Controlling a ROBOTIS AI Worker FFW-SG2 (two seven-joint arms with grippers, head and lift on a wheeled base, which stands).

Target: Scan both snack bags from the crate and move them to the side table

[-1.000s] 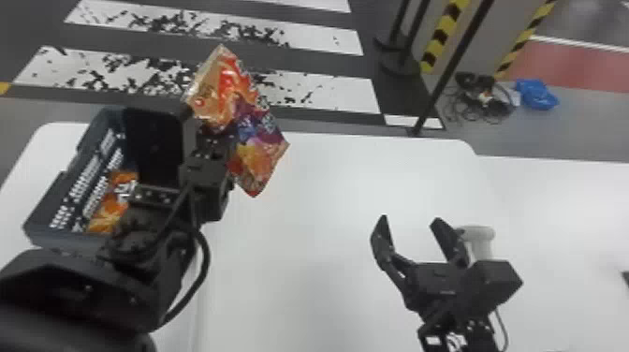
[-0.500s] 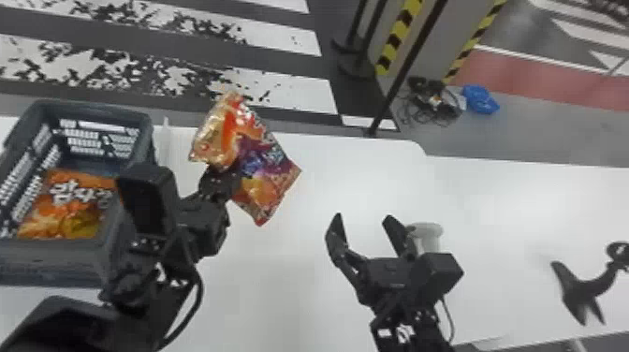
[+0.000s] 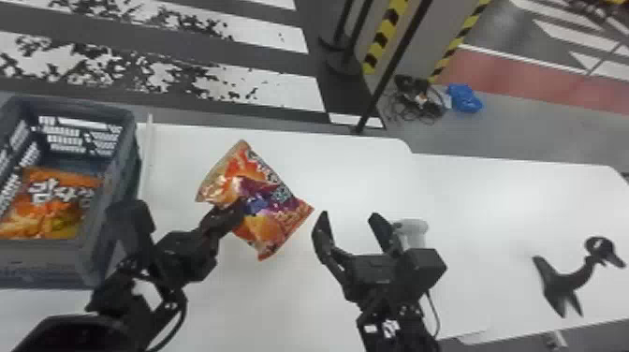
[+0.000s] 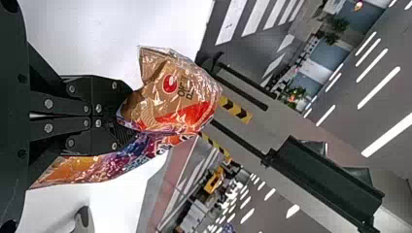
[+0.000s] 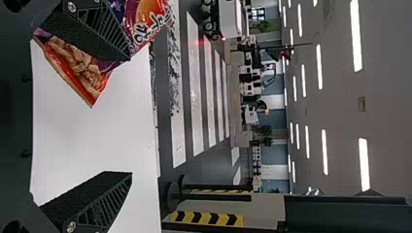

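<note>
In the head view, the left claw (image 3: 234, 211) reaches in from seven o'clock and pinches a snack bag (image 3: 264, 199), orange and purple, just off the centre toward eight o'clock. The left wrist view shows the claw's two fingers pressed together on the bag, whose film folds and bulges past the tips. Seen from the head, the bag is in front of the white counter (image 3: 281, 304) – how high above it, I cannot tell.

The right claw (image 3: 350, 216) is near the centre, toward five o'clock, its fingers spread wide with nothing between them. One corner of the held bag points toward it, near but apart in the head view. In the right wrist view, one finger partly covers that bag.

The gray crate (image 3: 96, 110) is at nine o'clock, with a second snack bag (image 3: 51, 206), mostly orange, lying inside it. A white rounded object (image 3: 412, 227) is at four o'clock, just beside the right claw, and farther out that way is a curved black object (image 3: 566, 283) on the adjoining white surface (image 3: 515, 196). Cables (image 3: 416, 100) and a blue bundle (image 3: 463, 98) lie on the floor at two o'clock.
</note>
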